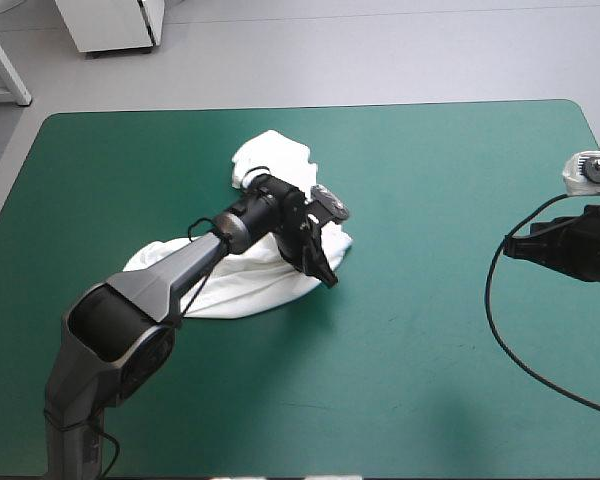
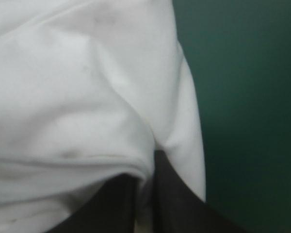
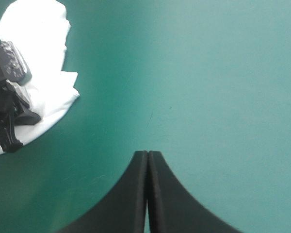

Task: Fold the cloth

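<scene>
My left tool [image 1: 327, 272] is clamped on the T-shirt [image 1: 242, 290], which lies crumpled left of the bench [image 1: 430, 380] middle. My right tool [image 3: 148, 156] sits closed at the right edge. I'd lift slowly so the cloth doesn't slip.

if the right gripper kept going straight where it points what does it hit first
Probably just bare teal-green cover ahead of the right gripper; the T-shirt lies off to one side.

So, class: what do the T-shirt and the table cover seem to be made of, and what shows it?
T-shirt: probably soft white cloth, matt; it lies in rounded folds and creases. Cover: a smooth, flat teal-green sheet, mostly matt, with fine scratch marks; which material cannot be told.
</scene>
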